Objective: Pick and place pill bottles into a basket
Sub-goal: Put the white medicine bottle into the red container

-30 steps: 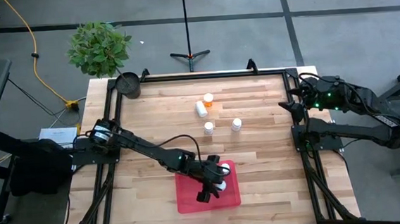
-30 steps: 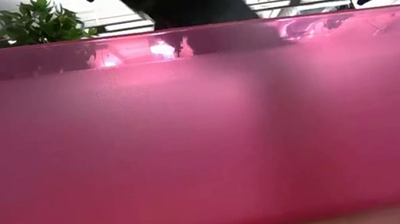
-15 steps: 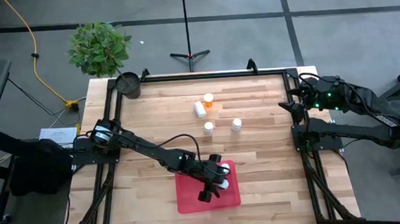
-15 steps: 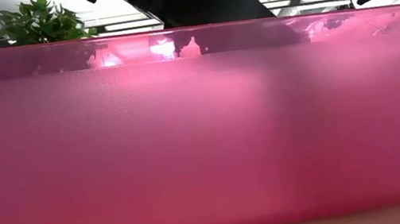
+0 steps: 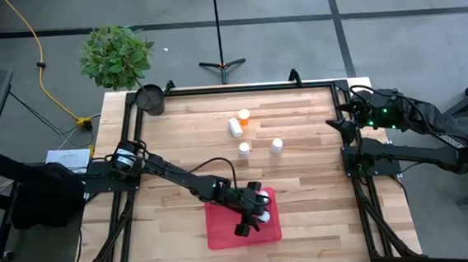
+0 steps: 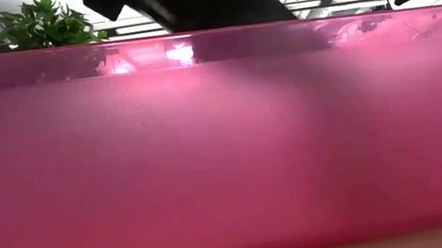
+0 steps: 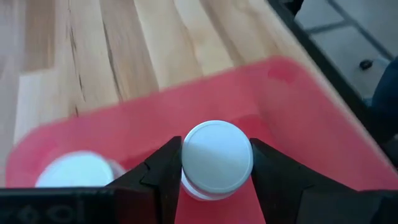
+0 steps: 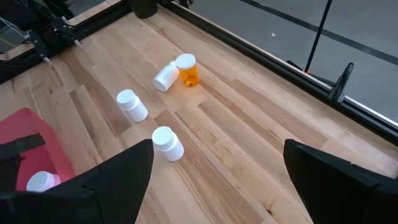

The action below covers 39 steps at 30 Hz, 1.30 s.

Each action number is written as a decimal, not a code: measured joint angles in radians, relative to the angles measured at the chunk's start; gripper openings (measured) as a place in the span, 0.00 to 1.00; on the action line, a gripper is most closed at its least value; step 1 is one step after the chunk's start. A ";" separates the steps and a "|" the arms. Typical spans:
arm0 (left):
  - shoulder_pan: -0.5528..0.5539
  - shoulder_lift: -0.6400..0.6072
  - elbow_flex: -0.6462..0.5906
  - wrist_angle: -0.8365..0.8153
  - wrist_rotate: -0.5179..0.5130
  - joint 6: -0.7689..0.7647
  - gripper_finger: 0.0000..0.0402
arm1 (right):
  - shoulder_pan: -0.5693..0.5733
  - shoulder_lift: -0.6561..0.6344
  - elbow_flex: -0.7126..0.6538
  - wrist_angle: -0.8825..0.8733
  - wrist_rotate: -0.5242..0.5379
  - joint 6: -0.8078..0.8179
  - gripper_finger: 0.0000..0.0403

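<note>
Currently listed, item by item.

Basket [image 5: 224,229]: flat, shallow red tray, smooth plastic, rounded corners, lying near the front edge of the table [image 5: 304,184]. In the low view its translucent pink wall [image 6: 227,159] fills nearly the whole picture.

Left gripper [image 5: 253,212]: dark, two-fingered, reaching over the basket's right part. In the left wrist view its fingers [image 7: 163,171] are clamped on either side of a held white bottle [image 7: 216,158], round-capped, smooth, seen from above, over the red floor.

Second white bottle [image 7: 74,171]: blurred, in the basket just beside the held one.

Loose bottles on the table, all well apart from the basket:
- orange bottle [image 8: 188,70], translucent, white cap, upright;
- lying white bottle [image 8: 165,76], on its side, touching or just beside the orange one;
- two more white bottles [image 8: 131,104] [image 8: 167,142], cylindrical, upright.
No label text is readable on any bottle.

Table: pale wooden planks, visible grain, black frame rail.

Right gripper [image 5: 337,111]: waiting at the table's right edge, raised, fingers spread wide apart and empty.

Other: leafy green plant [image 5: 115,55] and small black round pot [image 5: 150,98] at the far left corner.
</note>
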 joint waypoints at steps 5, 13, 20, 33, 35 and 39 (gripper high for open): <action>0.000 0.006 -0.001 0.011 0.000 -0.002 0.52 | 0.000 0.000 0.000 0.000 0.000 0.000 0.87; 0.000 0.006 0.009 0.031 -0.030 0.001 0.62 | 0.000 0.000 0.000 0.000 0.000 -0.001 0.87; 0.000 0.006 0.040 -0.009 -0.043 0.020 0.68 | 0.000 0.000 0.000 0.000 -0.026 -0.001 0.87; 0.046 0.004 0.321 -0.421 -0.150 0.237 0.69 | 0.000 0.000 0.000 0.001 -0.066 0.005 0.87; 0.064 0.004 0.351 -0.456 -0.149 0.237 0.69 | 0.000 0.000 0.000 0.002 -0.075 0.008 0.87; 0.099 -0.005 0.406 -0.499 -0.129 0.236 0.69 | 0.000 0.000 0.000 0.002 -0.084 0.018 0.87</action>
